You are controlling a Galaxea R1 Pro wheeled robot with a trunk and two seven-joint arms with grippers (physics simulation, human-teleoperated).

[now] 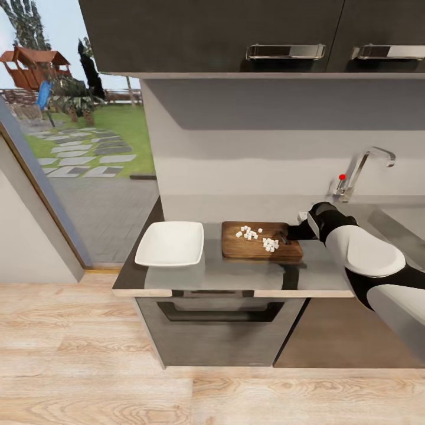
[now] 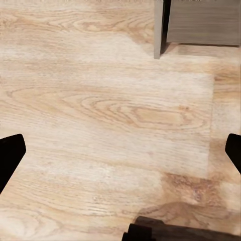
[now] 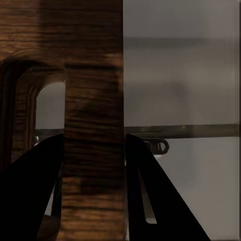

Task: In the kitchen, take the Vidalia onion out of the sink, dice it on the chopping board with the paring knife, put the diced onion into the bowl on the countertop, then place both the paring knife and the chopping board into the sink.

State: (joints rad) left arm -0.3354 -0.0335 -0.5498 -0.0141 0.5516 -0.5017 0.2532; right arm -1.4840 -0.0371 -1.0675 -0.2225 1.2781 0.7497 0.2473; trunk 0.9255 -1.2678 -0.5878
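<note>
A brown wooden chopping board lies on the grey countertop, with small white pieces of diced onion scattered on it. Left of the board stands a white square bowl with nothing in it. My right gripper is at the board's right end. In the right wrist view its two black fingers press either side of the board's wooden handle strip, so the right gripper is shut on it. A slim metal piece lies behind one finger. My left gripper hangs open over the floor.
The sink and its faucet are at the right end of the counter. An oven sits under the counter and dark wall cabinets hang overhead. A glass door stands at the left, above light wooden flooring.
</note>
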